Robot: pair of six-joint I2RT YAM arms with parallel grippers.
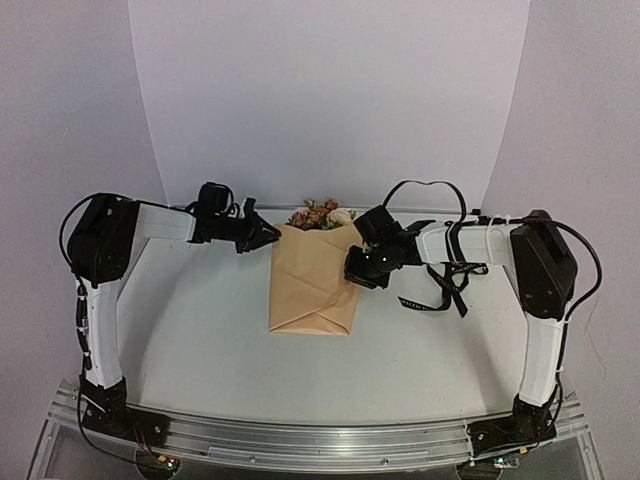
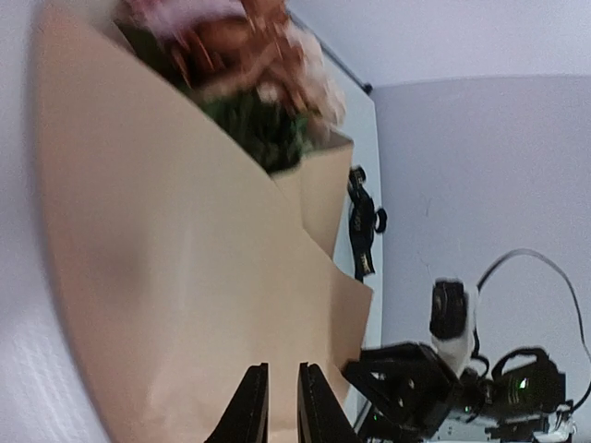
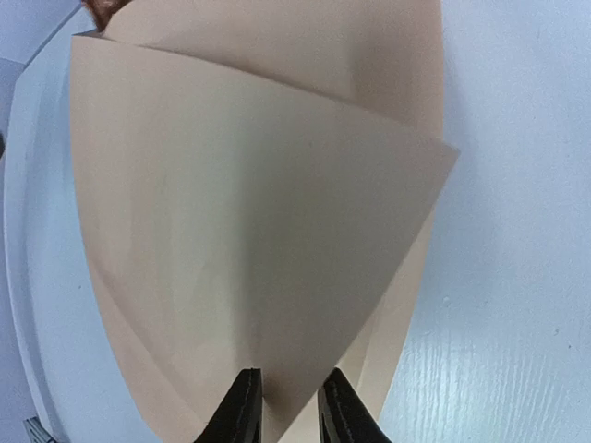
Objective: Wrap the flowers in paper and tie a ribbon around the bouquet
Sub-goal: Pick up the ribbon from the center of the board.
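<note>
Top external — L gripper (image 1: 274, 237) & R gripper (image 1: 352, 274) at paper (image 1: 310, 292) sides — jaws narrowly apart, grip can't tell.

The white table (image 1: 200, 340) bears the folded paper (image 1: 312, 290) and black ribbon (image 1: 452, 290)

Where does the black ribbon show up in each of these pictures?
Top view: the ribbon lies right of the paper wrap, on the table.
Left wrist view: ribbon right of centre, past the wrap's far edge.
Right wrist view: not in it.
Shared landmark: the paper wrap, seen in all three.
</note>
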